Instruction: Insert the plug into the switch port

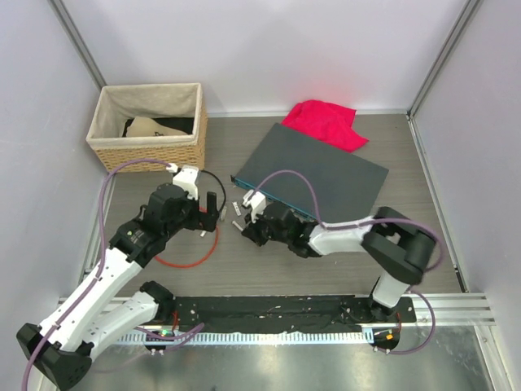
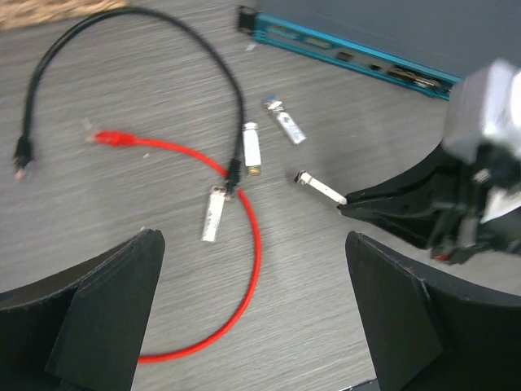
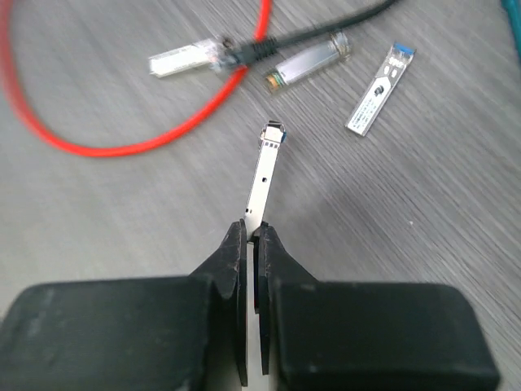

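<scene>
The right gripper (image 3: 251, 234), fingers closed almost together, pinches the tail of a slim silver plug (image 3: 263, 175). The plug is near the switch (image 1: 326, 175) but clear of its teal port row (image 2: 350, 59). The left gripper (image 2: 252, 244) hangs wide open and empty above a red cable (image 2: 248, 269), a black cable (image 2: 163, 20) and three loose modules (image 2: 251, 148).

A grey wood-grain tabletop (image 1: 423, 191) fills the enclosure. Plain pale panel walls close its far edge (image 1: 269, 49), left edge (image 1: 41, 122) and right edge (image 1: 480, 122). Slanting aluminium posts (image 1: 77, 41) rise at the two far corners. A silvery metal rail (image 1: 456, 305) runs along the near edge. The light is soft and even.
</scene>
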`<state>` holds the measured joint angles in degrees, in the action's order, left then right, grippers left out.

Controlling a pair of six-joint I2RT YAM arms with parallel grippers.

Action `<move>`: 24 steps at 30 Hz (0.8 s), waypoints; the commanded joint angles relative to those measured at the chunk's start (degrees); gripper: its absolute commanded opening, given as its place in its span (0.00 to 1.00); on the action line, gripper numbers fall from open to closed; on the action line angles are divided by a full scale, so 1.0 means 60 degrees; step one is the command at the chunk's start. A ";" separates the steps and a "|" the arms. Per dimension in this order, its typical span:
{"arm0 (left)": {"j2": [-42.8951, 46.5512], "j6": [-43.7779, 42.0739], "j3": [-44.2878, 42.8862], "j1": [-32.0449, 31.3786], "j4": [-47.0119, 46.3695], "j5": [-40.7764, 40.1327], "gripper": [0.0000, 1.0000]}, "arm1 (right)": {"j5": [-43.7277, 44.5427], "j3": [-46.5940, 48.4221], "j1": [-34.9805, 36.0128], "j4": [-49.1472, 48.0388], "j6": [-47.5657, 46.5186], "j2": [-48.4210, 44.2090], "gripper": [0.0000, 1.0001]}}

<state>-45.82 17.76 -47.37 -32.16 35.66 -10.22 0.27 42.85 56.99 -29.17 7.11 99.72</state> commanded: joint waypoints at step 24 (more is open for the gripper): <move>-0.1489 -0.7486 -0.0102 -0.3780 -0.3379 0.4130 1.00 | -0.6092 -0.0521 -0.2716 0.6663 0.1407 -0.7625 0.01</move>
<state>-54.02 -22.00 -47.55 -54.74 21.91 6.59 -29.65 39.53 40.75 9.56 14.96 56.40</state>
